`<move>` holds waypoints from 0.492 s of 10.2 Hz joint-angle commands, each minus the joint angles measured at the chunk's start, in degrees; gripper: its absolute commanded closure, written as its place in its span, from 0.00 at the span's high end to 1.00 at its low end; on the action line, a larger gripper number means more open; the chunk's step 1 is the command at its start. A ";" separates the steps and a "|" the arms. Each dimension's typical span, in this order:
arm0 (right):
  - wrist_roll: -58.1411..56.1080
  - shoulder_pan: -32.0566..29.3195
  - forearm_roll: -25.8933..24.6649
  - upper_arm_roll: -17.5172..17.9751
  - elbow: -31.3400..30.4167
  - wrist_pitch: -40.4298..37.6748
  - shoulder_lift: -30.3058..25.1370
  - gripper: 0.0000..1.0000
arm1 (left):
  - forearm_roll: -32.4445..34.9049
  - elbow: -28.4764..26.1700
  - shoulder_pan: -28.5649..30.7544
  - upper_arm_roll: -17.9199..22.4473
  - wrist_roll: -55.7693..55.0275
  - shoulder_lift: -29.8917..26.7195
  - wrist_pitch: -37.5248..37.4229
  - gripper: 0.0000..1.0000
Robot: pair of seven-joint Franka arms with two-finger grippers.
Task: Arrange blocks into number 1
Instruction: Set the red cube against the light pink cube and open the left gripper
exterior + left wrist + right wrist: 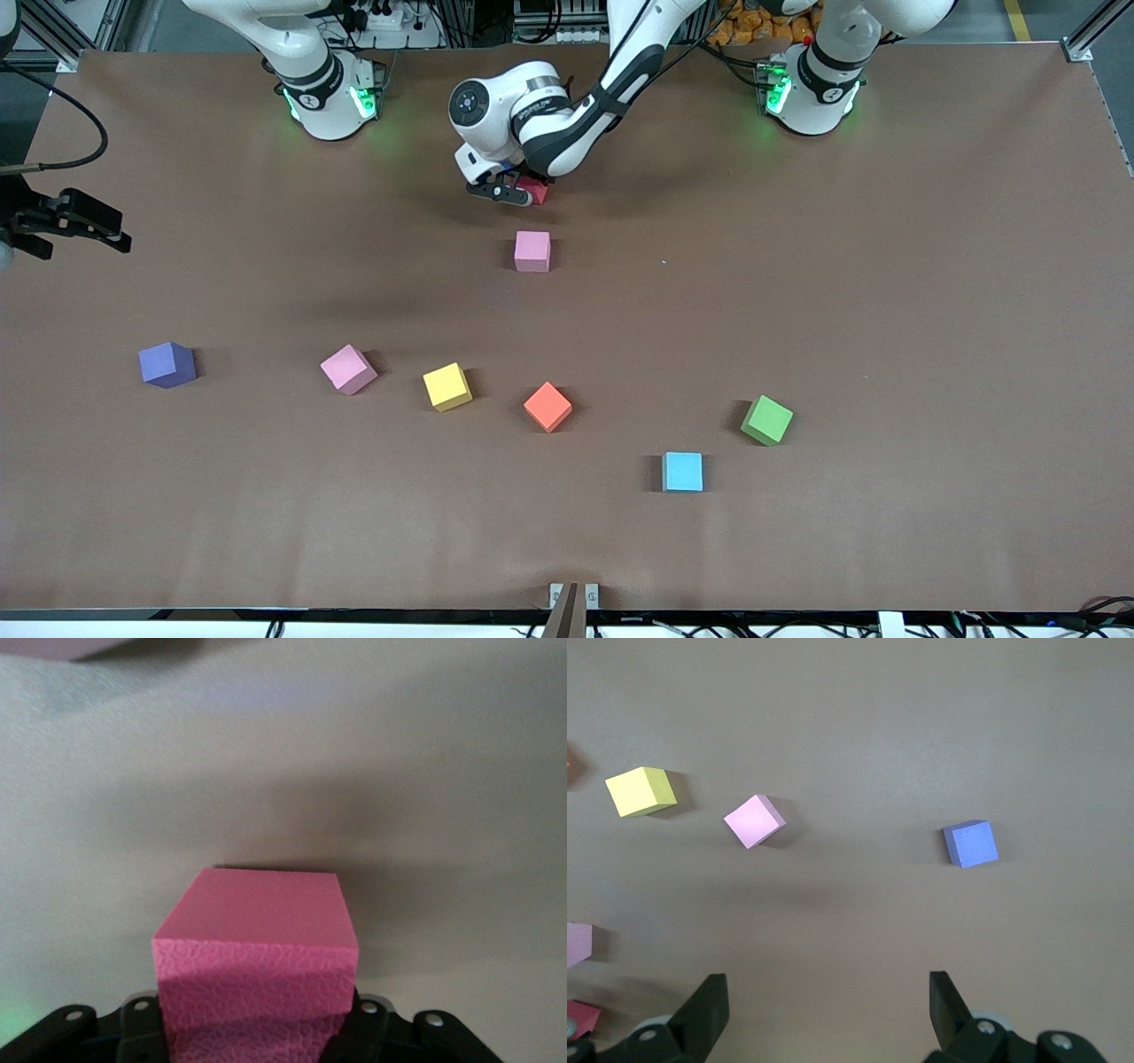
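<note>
My left gripper (pixel 521 190) is low over the table near the robots' bases, shut on the red block (pixel 536 189); this block (pixel 257 948) fills the left wrist view between the jaws. A pink block (pixel 532 251) lies just nearer the camera. Nearer still stand a purple block (pixel 166 364), a second pink block (pixel 348 369), a yellow block (pixel 447 386), an orange block (pixel 547 407), a green block (pixel 767 419) and a light blue block (pixel 683 471). My right gripper (pixel 80 241) hangs open and empty at the right arm's end, high over the table.
The brown table (pixel 886 310) is bare toward the left arm's end. A small bracket (pixel 573 595) sits at the table edge nearest the camera. The right wrist view also takes in the yellow block (pixel 640 790) and a pink block (pixel 754 821).
</note>
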 commanded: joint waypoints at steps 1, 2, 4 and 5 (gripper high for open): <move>-0.53 0.55 -0.50 -0.41 0.00 -0.24 -0.13 1.00 | -1.00 -0.43 2.61 0.39 -3.57 -2.61 -0.41 0.00; -0.53 0.55 -0.50 -0.41 0.00 -0.24 -0.13 1.00 | -0.82 -0.43 3.75 0.39 -3.41 -3.15 -0.41 0.00; -0.53 0.55 -0.50 -0.41 0.09 -0.24 -0.13 1.00 | -0.47 0.27 7.17 0.31 -2.01 -3.07 -0.32 0.00; -0.53 0.55 -0.50 -0.41 0.09 -0.24 -0.13 1.00 | -0.55 0.19 7.89 0.22 0.00 -2.89 -0.06 0.00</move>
